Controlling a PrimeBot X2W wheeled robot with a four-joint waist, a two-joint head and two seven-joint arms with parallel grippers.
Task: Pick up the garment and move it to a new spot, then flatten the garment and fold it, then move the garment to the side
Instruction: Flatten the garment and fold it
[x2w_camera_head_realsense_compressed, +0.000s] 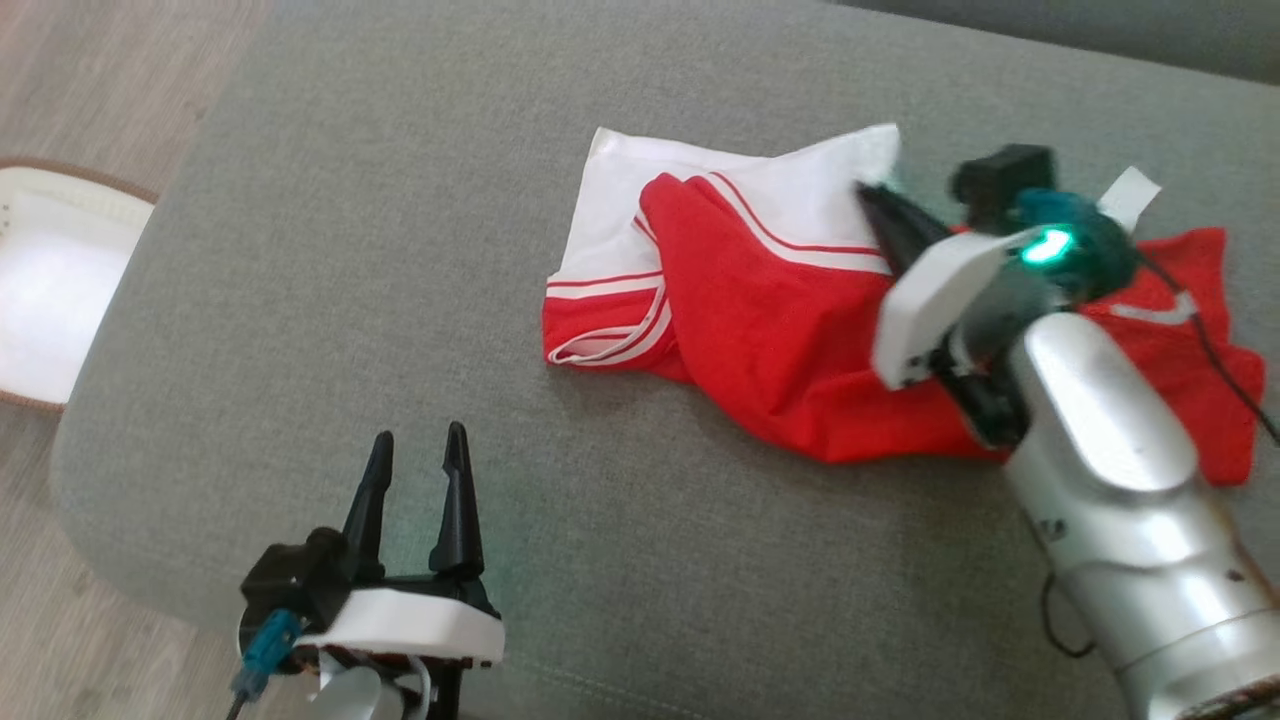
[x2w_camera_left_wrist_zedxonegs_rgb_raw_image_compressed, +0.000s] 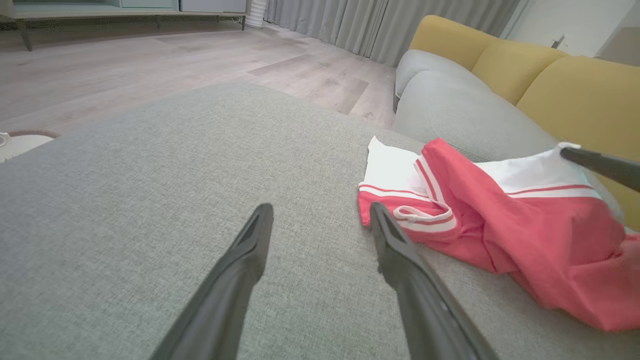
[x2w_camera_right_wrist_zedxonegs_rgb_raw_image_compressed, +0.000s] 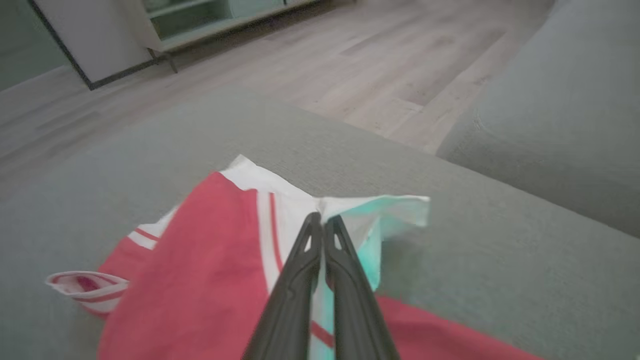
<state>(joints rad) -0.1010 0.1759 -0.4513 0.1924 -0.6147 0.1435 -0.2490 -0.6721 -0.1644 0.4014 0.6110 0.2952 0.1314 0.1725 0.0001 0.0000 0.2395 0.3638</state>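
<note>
Grey woven-fabric sofa cushion (x2w_camera_head_realsense_compressed: 400, 300): bears the garment. Red-and-white striped cloth garment (x2w_camera_head_realsense_compressed: 780, 330): crumpled, lying on the cushion's right half. Right hand (x2w_camera_head_realsense_compressed: 864, 188): clenched on the garment's white far edge. Left hand (x2w_camera_head_realsense_compressed: 420, 437): fingers spread, grasping nothing, over bare cushion, clear of the garment.

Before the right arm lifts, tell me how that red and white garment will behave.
Likely floppy: the garment lies in soft folds on the grey cushion. It will probably hang from the white corner pinched by the right gripper, not hold shape. It looks thin, so probably light.
</note>
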